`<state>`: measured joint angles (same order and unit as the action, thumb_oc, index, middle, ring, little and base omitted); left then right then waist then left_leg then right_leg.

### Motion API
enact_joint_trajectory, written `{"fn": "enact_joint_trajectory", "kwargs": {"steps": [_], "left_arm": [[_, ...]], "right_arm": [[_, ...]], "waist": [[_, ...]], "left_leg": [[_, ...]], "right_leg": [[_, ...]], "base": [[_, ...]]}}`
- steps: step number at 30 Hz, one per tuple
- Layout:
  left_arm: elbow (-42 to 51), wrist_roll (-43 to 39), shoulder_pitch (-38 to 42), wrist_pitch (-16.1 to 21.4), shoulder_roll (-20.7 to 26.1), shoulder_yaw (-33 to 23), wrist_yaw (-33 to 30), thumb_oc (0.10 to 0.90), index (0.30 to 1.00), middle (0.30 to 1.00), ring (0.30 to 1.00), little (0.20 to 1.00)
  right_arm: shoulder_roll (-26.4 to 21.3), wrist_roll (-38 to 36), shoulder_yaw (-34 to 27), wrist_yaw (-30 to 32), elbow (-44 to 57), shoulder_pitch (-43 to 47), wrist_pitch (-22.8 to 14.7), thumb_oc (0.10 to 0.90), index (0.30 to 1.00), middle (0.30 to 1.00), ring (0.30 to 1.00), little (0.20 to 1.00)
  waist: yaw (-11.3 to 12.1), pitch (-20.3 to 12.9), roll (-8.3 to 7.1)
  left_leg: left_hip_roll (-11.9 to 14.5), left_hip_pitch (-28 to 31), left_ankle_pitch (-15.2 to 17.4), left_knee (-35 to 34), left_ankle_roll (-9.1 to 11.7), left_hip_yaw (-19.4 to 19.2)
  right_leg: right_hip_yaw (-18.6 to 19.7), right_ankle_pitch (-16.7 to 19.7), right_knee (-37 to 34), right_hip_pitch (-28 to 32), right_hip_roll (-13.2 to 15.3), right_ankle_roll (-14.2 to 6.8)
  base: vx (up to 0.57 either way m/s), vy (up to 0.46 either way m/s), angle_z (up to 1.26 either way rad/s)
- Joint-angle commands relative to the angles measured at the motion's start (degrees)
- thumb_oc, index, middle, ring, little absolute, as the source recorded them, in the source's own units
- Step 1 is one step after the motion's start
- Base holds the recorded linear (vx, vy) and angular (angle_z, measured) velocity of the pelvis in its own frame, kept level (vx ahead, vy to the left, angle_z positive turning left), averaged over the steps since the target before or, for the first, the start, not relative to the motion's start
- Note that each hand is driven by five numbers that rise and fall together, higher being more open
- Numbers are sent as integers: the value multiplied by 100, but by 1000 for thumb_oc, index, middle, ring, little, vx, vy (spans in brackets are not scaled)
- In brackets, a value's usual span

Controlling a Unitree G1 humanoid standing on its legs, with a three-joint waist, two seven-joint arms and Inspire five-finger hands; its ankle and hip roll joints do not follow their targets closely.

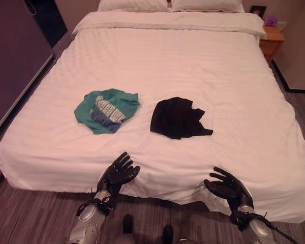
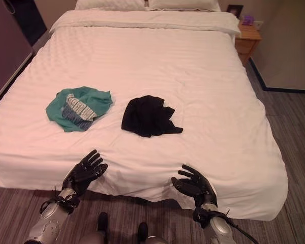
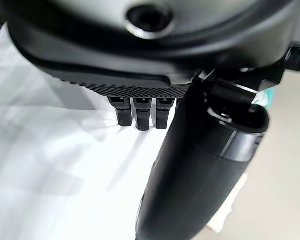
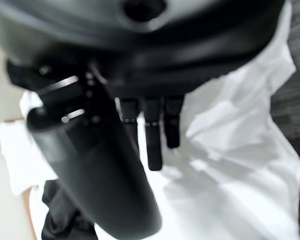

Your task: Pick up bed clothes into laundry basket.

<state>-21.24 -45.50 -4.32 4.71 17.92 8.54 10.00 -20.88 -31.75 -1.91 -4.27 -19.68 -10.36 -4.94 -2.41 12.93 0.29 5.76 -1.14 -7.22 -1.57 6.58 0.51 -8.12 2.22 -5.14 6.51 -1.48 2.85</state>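
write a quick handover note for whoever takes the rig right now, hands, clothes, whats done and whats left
Left hand: open, holds nothing, at the near edge of the bed.
Right hand: open, holds nothing, at the same edge, further right.
Green shirt: crumpled on the white bedspread, ahead of the left hand.
Black garment: crumpled beside it to the right, apart from it, roughly between the two hands.
Done: nothing picked up yet.
Left: pick up both garments and put them in the laundry basket.

Two garments on the bed

Your printed shirt lies left of the plain garment; pillows behind, nightstand far right.
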Motion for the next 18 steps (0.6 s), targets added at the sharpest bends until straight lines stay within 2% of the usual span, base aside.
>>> {"fn": "enact_joint_trajectory", "kwargs": {"steps": [1, 7, 12, 13, 15, 16, 18], "left_arm": [[620, -76, 478, 385, 168, 9, 315, 800, 900, 900, 900, 900], [708, -54, 363, 396, 311, -156, 283, 800, 900, 900, 900, 900], [703, -81, 285, 385, 319, -249, 274, 800, 900, 900, 900, 900], [759, -87, 193, 373, 310, -305, 290, 800, 900, 900, 900, 900], [786, -99, 167, 376, 313, -322, 302, 800, 900, 900, 900, 900], [826, -117, 82, 351, 319, -352, 348, 800, 900, 900, 900, 900], [862, -121, 33, 348, 332, -360, 371, 800, 900, 900, 900, 900]], "right_arm": [[-142, 9, -249, -123, 431, 377, -493, 800, 900, 900, 900, 900], [40, 38, -248, -243, 236, 222, -372, 800, 900, 900, 900, 900], [2, 127, -574, -189, 192, 97, -364, 800, 900, 900, 900, 900], [-102, 224, -973, -97, 144, -19, -401, 800, 900, 900, 900, 900], [-172, 278, -1127, -32, 95, -35, -447, 800, 900, 900, 900, 900], [-323, 316, -1584, 162, 34, -59, -538, 800, 900, 900, 900, 900], [-533, 307, -2016, 374, 115, 5, -675, 800, 900, 900, 900, 900]], "waist": [[73, -336, -54], [69, -417, -141], [-13, -415, -220], [-84, -420, -262], [-107, -426, -278], [-153, -437, -309], [-180, -443, -338]], "left_leg": [[-182, 158, 410, 210, -221, -9], [-285, 455, 577, -17, -433, -372], [-343, 514, 659, -114, -527, -561], [-376, 542, 662, -225, -561, -610], [-380, 544, 662, -262, -573, -624], [-406, 546, 675, -338, -589, -648], [-428, 516, 711, -343, -607, -651]], "right_leg": [[425, -277, 401, -96, 847, -902], [760, -136, 352, -160, 932, -1072], [920, -47, 377, -290, 987, -1195], [982, 18, 348, -344, 1005, -1257], [1004, 43, 338, -370, 1012, -1276], [1020, 91, 288, -400, 1026, -1315], [1018, 120, 264, -442, 1039, -1347]], "base": [[125, 169, -19], [109, 153, -36], [48, 129, -25], [48, 101, -15], [47, 90, -12], [44, 81, -5], [37, 75, -1]]}}
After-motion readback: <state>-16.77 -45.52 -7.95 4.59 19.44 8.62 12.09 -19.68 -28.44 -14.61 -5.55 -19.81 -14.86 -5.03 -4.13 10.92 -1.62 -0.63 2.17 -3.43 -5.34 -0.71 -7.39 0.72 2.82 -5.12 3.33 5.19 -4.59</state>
